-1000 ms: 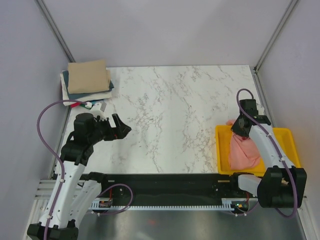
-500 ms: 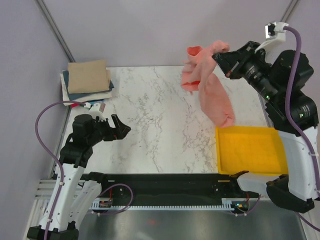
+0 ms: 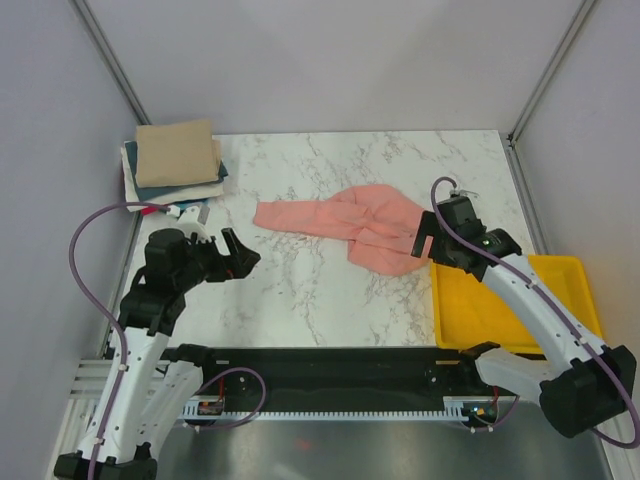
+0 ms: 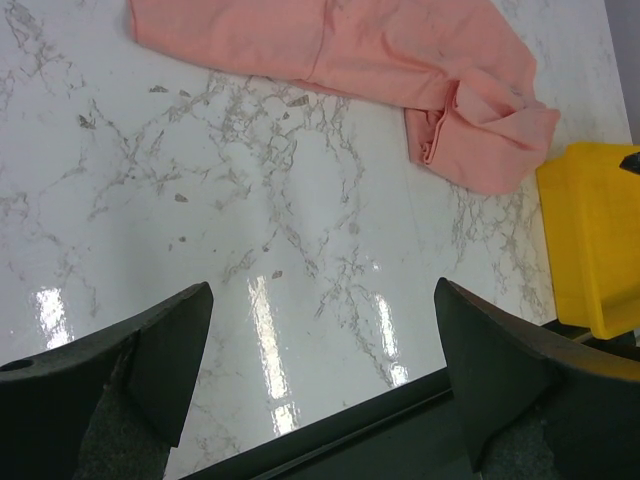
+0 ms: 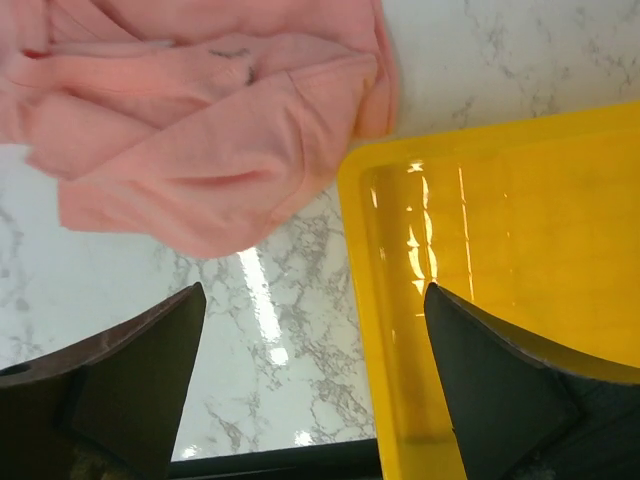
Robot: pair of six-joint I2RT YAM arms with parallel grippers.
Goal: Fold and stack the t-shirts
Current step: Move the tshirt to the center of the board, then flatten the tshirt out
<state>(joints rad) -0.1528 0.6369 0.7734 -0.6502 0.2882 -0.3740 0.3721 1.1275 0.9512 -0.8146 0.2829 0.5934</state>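
The white marble-patterned desk (image 3: 330, 310) now carries the large salmon-pink t-shirt (image 3: 350, 228), which half a second ago hung in the air from the raised right arm and a second ago was bunched in the yellow plastic tray (image 3: 470, 322). It lies across the middle of the desk as a crumpled strip. One long end reaches left, and the thicker, rumpled end sits right up against the tray's far-left corner. The tray looks empty from here, its glossy bottom bare, so I'd say this is the last shirt to be pulled out. It is on the desk but not spread flat, so smoothing it should come before any fold. At the far-left corner the stack of folded t-shirts (image 3: 175, 160), tan on top with white and dark teal beneath, sits as it did before. The right pincer (image 5: 312, 292) hangs above the desk beside the tray and has let go, its fingers wide apart over the shirt's edge with nothing between them. The left pincer (image 4: 322, 288) hangs released over bare desk at the near left, well apart from the shirt and unmoved through all this.
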